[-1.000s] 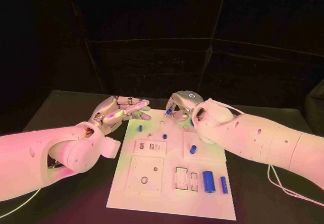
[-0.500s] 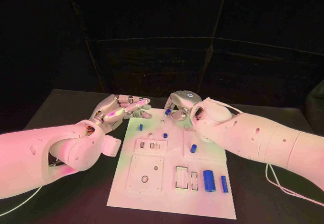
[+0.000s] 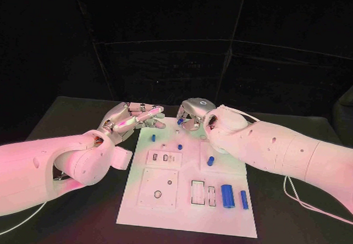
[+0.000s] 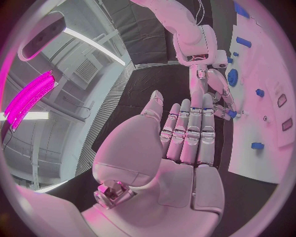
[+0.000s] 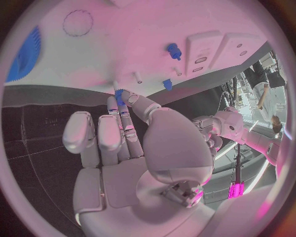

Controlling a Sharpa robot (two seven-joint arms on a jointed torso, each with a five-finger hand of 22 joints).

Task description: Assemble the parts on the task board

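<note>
Head view, near to far — the white task board (image 3: 189, 211) lies mid-table on the black table (image 3: 297, 238). Near its right edge lie a thick blue cylinder (image 3: 227, 197) and, just beside it, a thinner blue bar (image 3: 244, 200); farther in, small blue pegs (image 3: 210, 160) stand among the slots. At the far edge the right hand (image 3: 194, 116) pinches a small blue part (image 3: 181, 121) at its fingertips, above the board. The left hand (image 3: 132, 118) hovers at the far left corner, fingers extended and grasping nothing.
</note>
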